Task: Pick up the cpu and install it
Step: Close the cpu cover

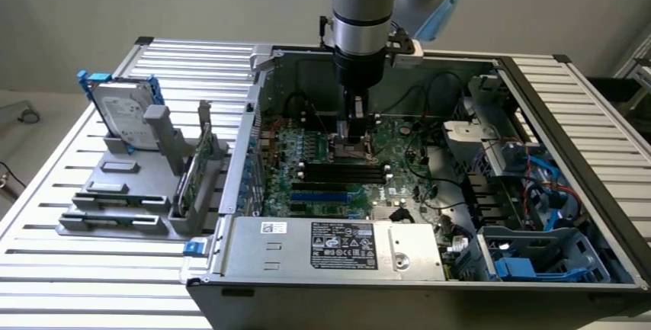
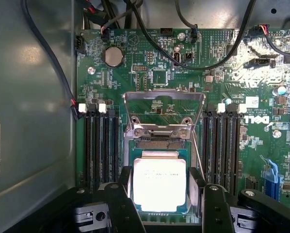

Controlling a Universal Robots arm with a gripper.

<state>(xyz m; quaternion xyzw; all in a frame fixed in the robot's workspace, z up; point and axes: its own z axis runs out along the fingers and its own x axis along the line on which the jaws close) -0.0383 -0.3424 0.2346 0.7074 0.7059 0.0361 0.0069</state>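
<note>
Reaching straight down into the open computer case [image 1: 529, 216], the arm holds its gripper [image 1: 354, 133] just above the green motherboard [image 1: 336, 170], near the middle of the board. In the wrist view the gripper [image 2: 160, 187] has its two dark fingers [image 2: 127, 187] set on either side of the cpu [image 2: 159, 187], close against its opposite edges; whether they press on it or merely flank it I cannot tell. The jaws stand fairly wide, about as wide as the chip. The cpu, its shiny metal top glaring white, lies flat within the socket [image 2: 159, 145] area, with the socket's metal load plate [image 2: 163, 109] swung up and standing open at its twelve o'clock. Black memory slots [image 2: 100, 145] run in rows at the socket's nine and three o'clock. In the exterior view, a grey fixture [image 1: 127, 193] at the case's nine o'clock holds a hard drive [image 1: 127, 116] upright in a blue frame.
</note>
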